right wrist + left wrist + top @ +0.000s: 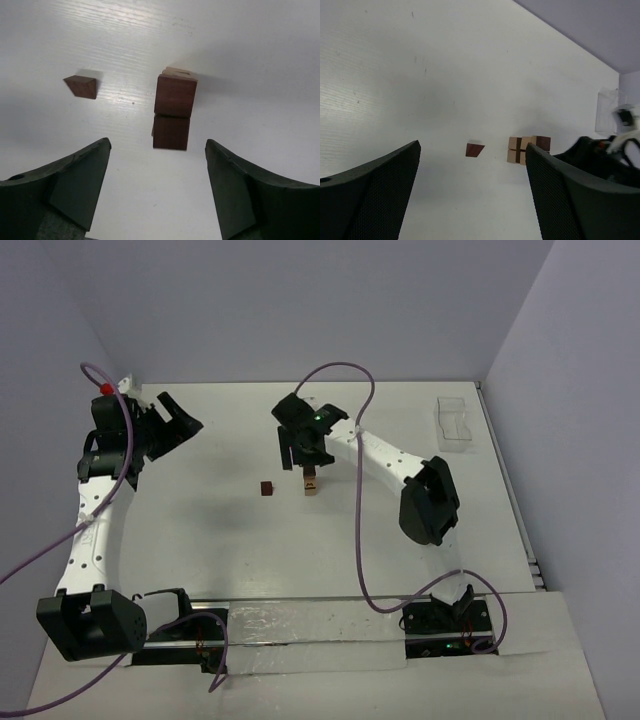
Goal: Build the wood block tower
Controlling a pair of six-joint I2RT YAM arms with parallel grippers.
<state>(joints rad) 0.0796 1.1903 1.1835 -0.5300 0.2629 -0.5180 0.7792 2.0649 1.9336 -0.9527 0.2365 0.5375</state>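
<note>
Hovering just above the tower (312,483), the right end effector (298,452) has its fingers spread wide and grips nothing. In its wrist view the column stands free between and ahead of the two pads, touching neither. The tower stands near the middle of the white worktop (200,540), one cube wide, with dark reddish-brown faces showing on some sides and tan ones on others. How many cubes it holds cannot be settled from these views.

A loose dark cube (266,488) lies on the worktop just beside the tower, on the left arm's side and clear of it. The left end effector (188,420) hangs well apart at the far left, its fingers also wide and empty and pointed toward the blocks. A clear plastic tray (458,423) sits at the far right corner.

The loose cube is probably the next piece. It should handle as light, rigid and smooth-faced wood, far smaller than the fingers. The sensible hold is on two opposite flat side faces, squarely centred, because a pinch across the corners would likely make it twist or squirt out. It sits turned relative to the right wrist's fingers, so the wrist would need aligning first. The column is slim and unbraced, and even a slight sideways brush would probably topple it.
</note>
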